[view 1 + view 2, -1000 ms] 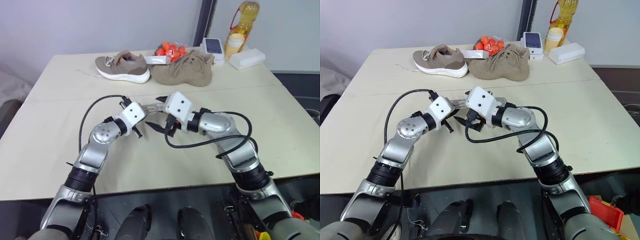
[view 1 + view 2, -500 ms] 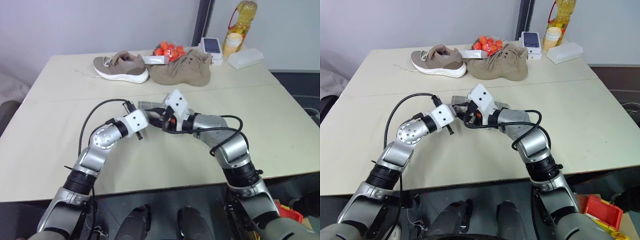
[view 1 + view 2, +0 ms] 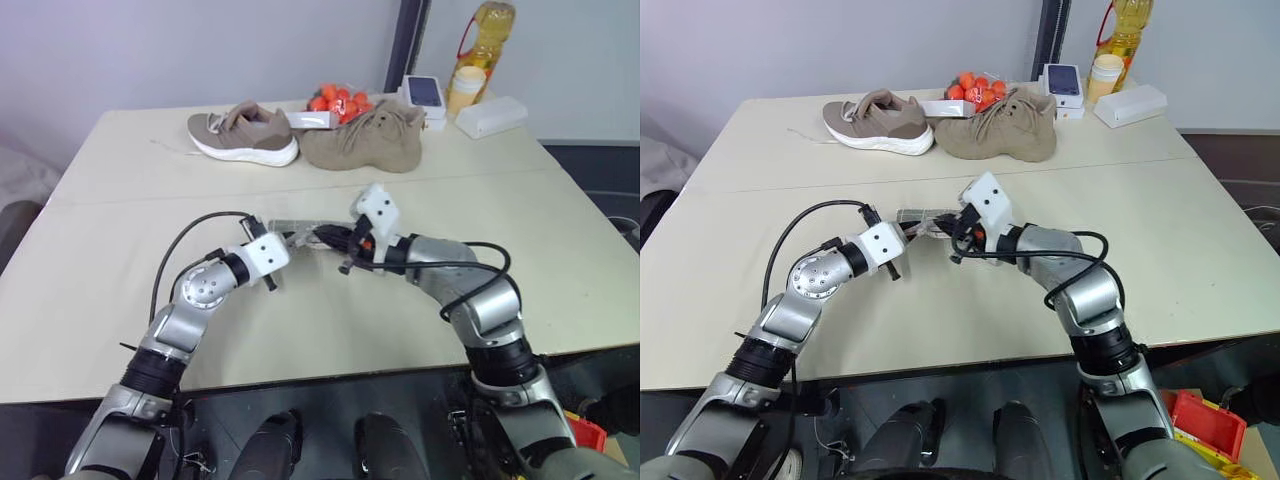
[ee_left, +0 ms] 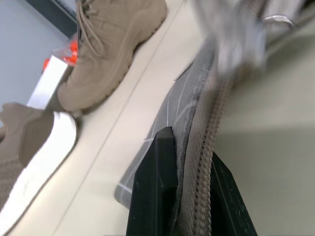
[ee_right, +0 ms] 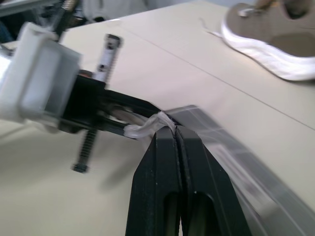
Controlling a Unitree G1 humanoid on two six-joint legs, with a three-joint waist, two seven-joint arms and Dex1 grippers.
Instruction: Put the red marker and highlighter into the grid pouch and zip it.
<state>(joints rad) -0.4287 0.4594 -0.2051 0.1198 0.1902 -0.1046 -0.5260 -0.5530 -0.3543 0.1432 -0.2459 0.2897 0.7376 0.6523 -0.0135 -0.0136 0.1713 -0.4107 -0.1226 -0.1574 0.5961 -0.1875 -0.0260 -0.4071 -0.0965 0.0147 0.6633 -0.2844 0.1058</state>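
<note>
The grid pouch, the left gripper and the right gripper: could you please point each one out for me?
grid pouch (image 4: pixel 179 101): left wrist view, on the gridded fabric beside the zipper.
left gripper (image 4: pixel 189 189): left wrist view, midway between its fingertips, clamped on the pouch edge.
right gripper (image 5: pixel 175 133): right wrist view, at the closed fingertips.

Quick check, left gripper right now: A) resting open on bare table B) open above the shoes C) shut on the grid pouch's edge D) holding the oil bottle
C: in the left wrist view the left gripper has its black fingers clamped on the zipper edge of the grid pouch.
</note>
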